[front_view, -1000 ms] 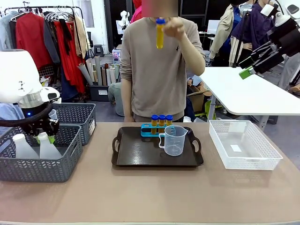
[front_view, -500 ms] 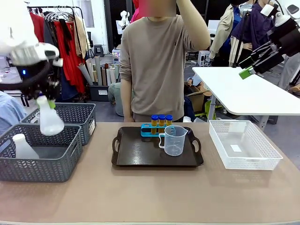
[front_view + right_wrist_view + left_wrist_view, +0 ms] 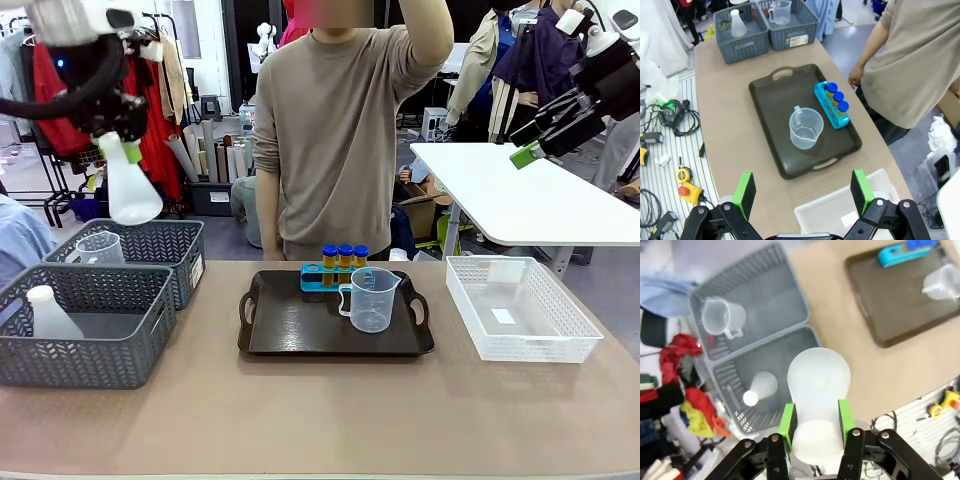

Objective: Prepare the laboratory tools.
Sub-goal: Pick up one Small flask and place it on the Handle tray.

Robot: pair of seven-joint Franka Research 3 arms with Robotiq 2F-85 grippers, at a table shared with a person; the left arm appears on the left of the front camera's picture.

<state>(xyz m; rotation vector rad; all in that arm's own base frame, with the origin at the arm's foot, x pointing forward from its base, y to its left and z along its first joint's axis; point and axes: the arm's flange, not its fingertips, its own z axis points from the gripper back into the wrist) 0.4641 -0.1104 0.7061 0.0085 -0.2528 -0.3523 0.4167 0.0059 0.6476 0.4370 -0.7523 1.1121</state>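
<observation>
Our left claw (image 3: 815,424) clenches the conical flask (image 3: 130,190) aloft at ten o'clock. Test tubes (image 3: 344,258) and beaker (image 3: 372,298) already stand on the tray (image 3: 290,335). We judge only the flask's placing remains. Our right claw (image 3: 802,189) hangs released.

Left gripper (image 3: 112,140) with its conical flask (image 3: 131,195) now high above the grey basket (image 3: 85,345), up from inside it; person's arm (image 3: 428,45) higher too.

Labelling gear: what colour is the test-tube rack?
The rack is light blue; clearest in right wrist view.
</observation>
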